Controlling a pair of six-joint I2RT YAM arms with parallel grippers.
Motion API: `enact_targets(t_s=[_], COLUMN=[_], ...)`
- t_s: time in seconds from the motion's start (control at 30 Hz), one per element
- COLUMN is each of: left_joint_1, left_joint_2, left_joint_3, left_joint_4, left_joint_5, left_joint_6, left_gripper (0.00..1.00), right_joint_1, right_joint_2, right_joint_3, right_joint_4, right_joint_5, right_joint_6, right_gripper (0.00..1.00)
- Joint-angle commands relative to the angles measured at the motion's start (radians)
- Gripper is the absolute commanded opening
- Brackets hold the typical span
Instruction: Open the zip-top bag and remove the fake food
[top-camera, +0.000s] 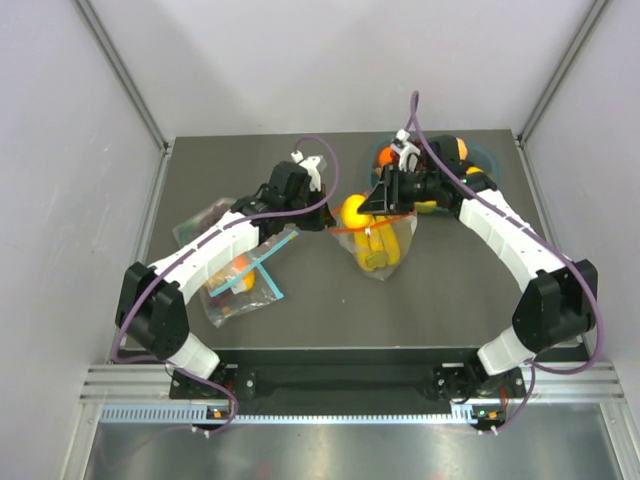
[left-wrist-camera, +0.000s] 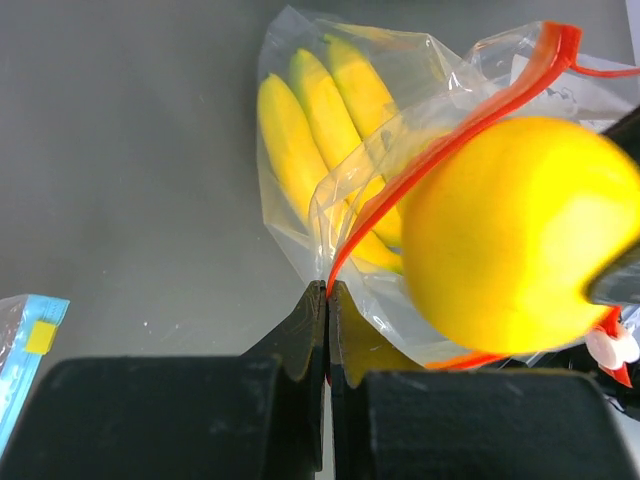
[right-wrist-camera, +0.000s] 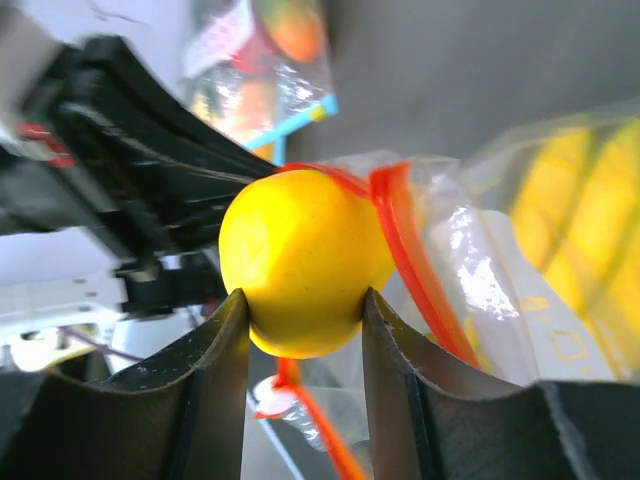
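The lemon (right-wrist-camera: 300, 255) sits squarely between the two fingers of the right gripper (right-wrist-camera: 303, 310), one pressed against each flank, so the jaws stand partly apart and clamp it. It is at the open mouth of the zip-top bag (top-camera: 385, 262), whose red-orange zip strip (left-wrist-camera: 440, 150) curves round it above and below. The banana bunch (left-wrist-camera: 320, 120) lies deeper inside the bag, seen through the clear plastic. The bag lies near the middle of the dark table (top-camera: 450, 290). The left gripper (left-wrist-camera: 327, 300) has its fingers closed flat together, pinching the bag's mouth edge at the end of the zip strip, just beside the lemon. A blue-strip bag (top-camera: 245, 285) of small fruits lies under the left arm, well apart.
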Motion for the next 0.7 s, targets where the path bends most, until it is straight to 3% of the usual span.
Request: enact_targets(t_s=[0.0, 0.23, 0.4, 0.6, 0.67], left_joint_1=[0.009, 0.009, 0.010, 0.027, 0.039], left_joint_2=[-0.029, -0.015, -0.028, -0.084, -0.107], left_joint_3=[-0.021, -0.045, -0.044, -0.033, -0.033], left_joint_4=[0.030, 0.062, 0.039, -0.040, -0.051], left_joint_5=[-0.027, -0.024, -0.061, -0.109, -0.113], left_joint_6=[0.007, -0.028, -0.016, 0.031, 0.038], left_gripper=[0.00, 0.00, 0.00, 0.00, 0.00], right_joint_1=[-0.048, -0.106, -0.173, -0.359, -0.405], right_joint_2=[-0.091, -0.163, -0.226, -0.249, -0.228], right_joint_3=[0.024, -0.033, -0.049, 0.027, 0.062], right_joint_4=[0.131, 0.311, 0.418, 0.373, 0.292], right_joint_5=[-0.146, -0.285, -0.304, -0.309, -0.281], right_joint_6=[0.124, 0.328, 0.410, 0.353, 0.267], right_gripper=[0.01, 0.00, 0.00, 0.00, 0.00])
